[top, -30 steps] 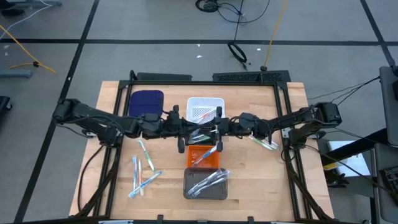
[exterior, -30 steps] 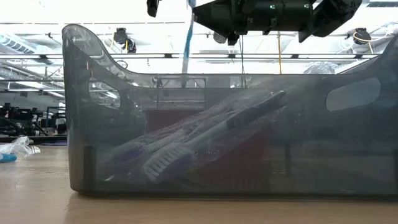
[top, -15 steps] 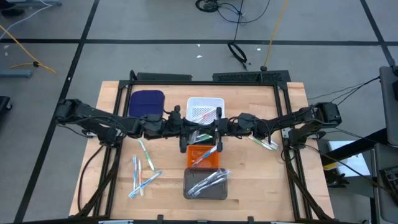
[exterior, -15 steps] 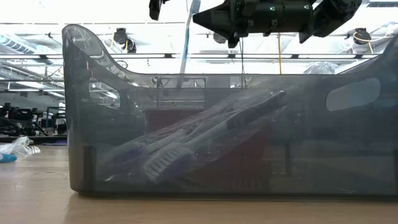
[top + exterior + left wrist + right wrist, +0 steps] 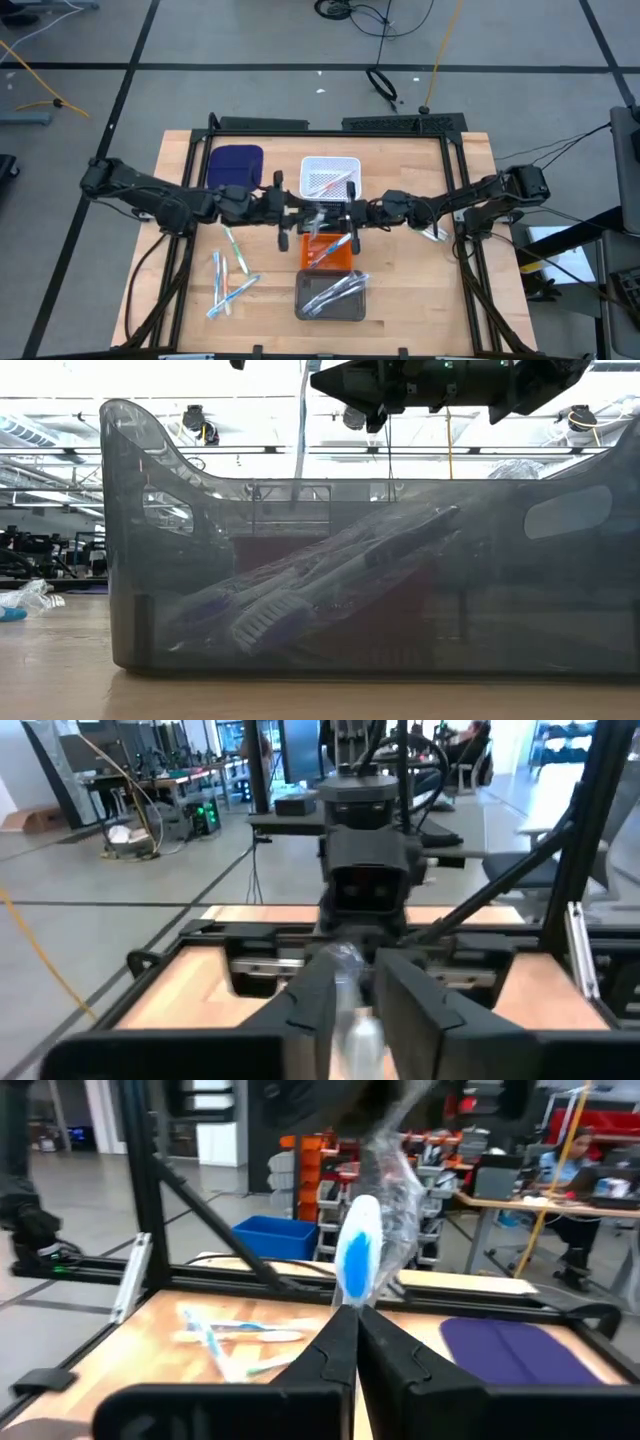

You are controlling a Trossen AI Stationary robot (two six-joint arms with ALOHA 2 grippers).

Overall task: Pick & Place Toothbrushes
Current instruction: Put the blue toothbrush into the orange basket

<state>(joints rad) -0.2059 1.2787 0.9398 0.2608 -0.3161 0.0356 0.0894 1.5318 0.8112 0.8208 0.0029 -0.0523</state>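
Observation:
A light blue toothbrush [image 5: 357,1255] in a clear wrapper [image 5: 395,1175] hangs between my two grippers above the orange tray [image 5: 312,262]. My left gripper [image 5: 303,215] comes from the left and is opening to let go of the wrapper; it also shows in the left wrist view [image 5: 352,1005]. My right gripper [image 5: 345,216] comes from the right, facing it, and is shut on the toothbrush [image 5: 352,1320]. Several loose toothbrushes [image 5: 226,280] lie flat on the table at the near left, and a few more [image 5: 430,232] lie at the right. My left gripper is letting go of the clear wrapper [image 5: 352,1025] between its two fingers, coming level from the table's left. The wrapper is lifted clear of the table. My right gripper pinches the blue toothbrush's end [image 5: 355,1295] between its two fingers, coming level from the table's right. The toothbrush sticks out beyond the fingertips toward the left gripper, clear of the trays, and its wrapper trails on to that gripper.
A white tray [image 5: 330,163] stands at the far middle with a dark blue pad [image 5: 236,162] to its left. A grey tray [image 5: 305,307] of wrapped toothbrushes [image 5: 330,575] stands near the front edge and fills the low view. Black frame rails border the table.
Both grippers have shifted a little toward the table's near edge, the right one closing on the wrapped toothbrush between them over the trays and the left one starting to let go.

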